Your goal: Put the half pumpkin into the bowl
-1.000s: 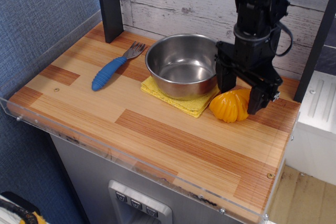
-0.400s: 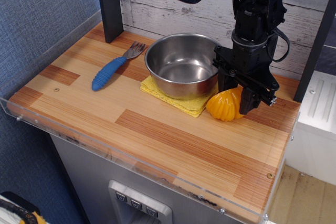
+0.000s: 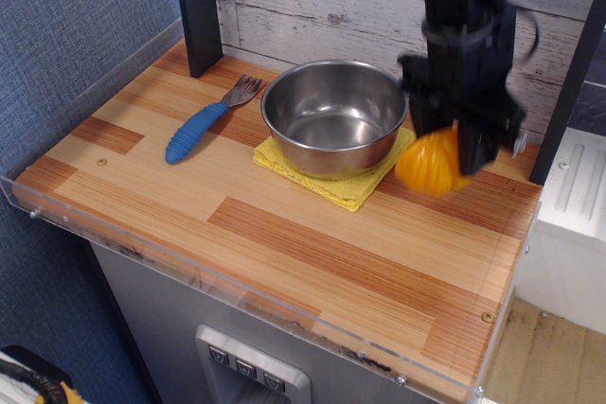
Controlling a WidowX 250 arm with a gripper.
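Currently the claw [image 3: 455,144] is clamped on the half pumpkin [image 3: 431,163], its 2 dark fingers pressed against either flank of the ribbed orange dome. The arm and its load are blurred, so the exact contact points cannot be read, but the pumpkin appears clear of the tabletop [image 3: 312,253], hanging just to the right of the bowl [image 3: 331,115] and roughly level with its side wall.

Progress, as judged from this view: the grasp is made and the lift looks begun. The pumpkin is not yet over the bowl; its left edge sits just beside the bowl's right rim, still outside it. The bowl itself is empty and upright, resting on a folded yellow cloth [image 3: 327,182].

Remaining work: raise the pumpkin above the rolled rim, carry it left until it is over the opening, lower it and release. The rim is the obvious obstacle, since the pumpkin hangs below rim height and close to the wall.

1 blue-handled fork [image 3: 204,125] lies on the tabletop to the left of the bowl, well apart from the action and not in the way.
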